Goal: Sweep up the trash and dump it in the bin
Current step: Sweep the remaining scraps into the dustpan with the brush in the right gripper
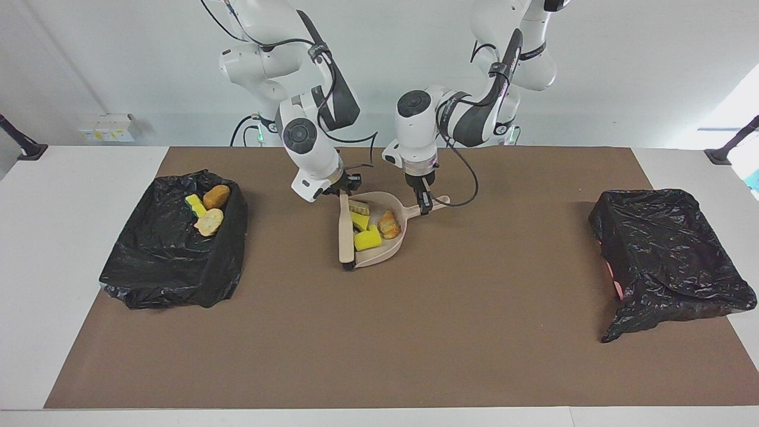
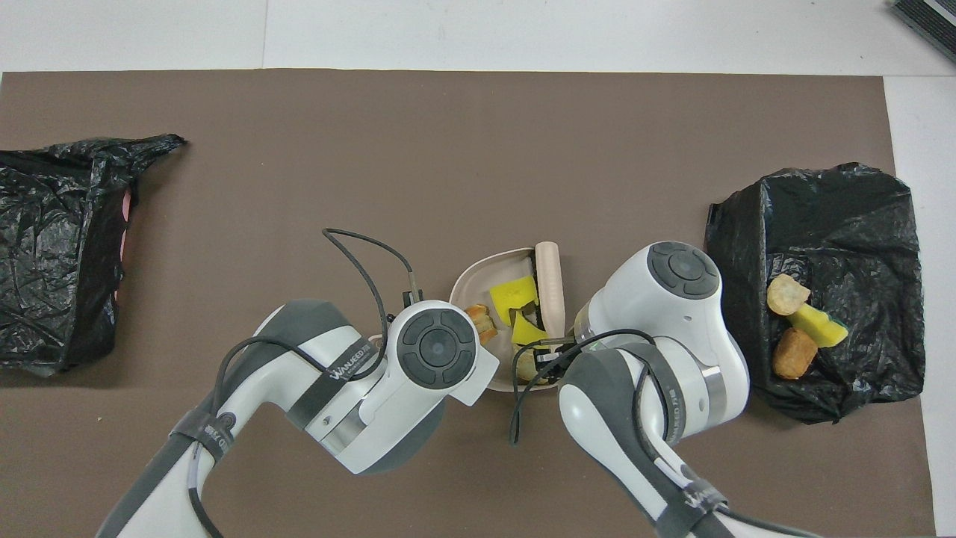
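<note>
The beige dustpan (image 1: 396,244) is held a little above the brown mat in the middle of the table, close to the robots. It holds trash: yellow sponge wedges (image 1: 367,239), an orange-brown bread chunk (image 1: 389,225) and a tan piece (image 1: 359,207). My left gripper (image 1: 424,205) is shut on the dustpan's handle. My right gripper (image 1: 343,191) is shut on the handle of the beige brush (image 1: 344,231), which lies along the pan's open mouth with its black bristles against the trash. From overhead the pan (image 2: 469,278), brush (image 2: 549,276) and sponges (image 2: 514,293) show between the two wrists, which hide the fingers.
A black-bagged bin (image 1: 172,279) stands at the right arm's end and holds a yellow-green sponge (image 1: 194,204), a brown chunk (image 1: 216,196) and a cream chunk (image 1: 209,222); overhead shows its bag (image 2: 859,217). A second black-bagged bin (image 1: 670,255) stands at the left arm's end.
</note>
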`<act>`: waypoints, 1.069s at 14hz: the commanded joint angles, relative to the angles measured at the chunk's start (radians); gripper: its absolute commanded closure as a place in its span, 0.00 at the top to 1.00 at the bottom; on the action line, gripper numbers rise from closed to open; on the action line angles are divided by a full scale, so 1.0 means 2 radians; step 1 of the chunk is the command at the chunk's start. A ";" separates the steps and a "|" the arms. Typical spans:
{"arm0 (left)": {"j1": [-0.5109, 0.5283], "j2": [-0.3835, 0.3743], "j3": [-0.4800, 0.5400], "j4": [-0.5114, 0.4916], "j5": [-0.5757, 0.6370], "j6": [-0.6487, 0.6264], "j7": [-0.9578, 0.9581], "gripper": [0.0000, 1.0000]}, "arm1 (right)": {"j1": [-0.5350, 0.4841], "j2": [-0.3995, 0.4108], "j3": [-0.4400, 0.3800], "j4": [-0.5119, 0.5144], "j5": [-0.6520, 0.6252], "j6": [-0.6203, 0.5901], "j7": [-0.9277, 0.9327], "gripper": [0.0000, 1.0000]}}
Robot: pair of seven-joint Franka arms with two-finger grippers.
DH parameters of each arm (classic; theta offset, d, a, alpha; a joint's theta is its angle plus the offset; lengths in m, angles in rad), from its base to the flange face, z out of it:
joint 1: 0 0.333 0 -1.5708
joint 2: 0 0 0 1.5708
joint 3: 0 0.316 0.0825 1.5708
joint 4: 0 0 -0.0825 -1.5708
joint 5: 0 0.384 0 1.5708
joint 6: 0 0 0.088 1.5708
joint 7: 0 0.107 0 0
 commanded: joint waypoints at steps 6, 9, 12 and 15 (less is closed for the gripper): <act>0.032 -0.006 0.001 -0.019 -0.006 0.041 0.014 0.00 | -0.025 -0.088 -0.009 0.058 -0.042 -0.145 0.010 0.00; 0.064 0.005 0.002 -0.006 -0.054 0.050 0.082 0.00 | -0.030 -0.155 -0.007 0.044 -0.057 -0.211 0.041 0.00; 0.110 0.005 0.002 0.019 -0.105 0.040 0.162 0.00 | 0.001 -0.234 0.003 -0.050 -0.059 -0.185 0.073 0.00; 0.149 0.004 0.002 0.049 -0.124 0.009 0.187 0.00 | 0.009 -0.255 0.003 -0.075 -0.055 -0.181 0.077 0.00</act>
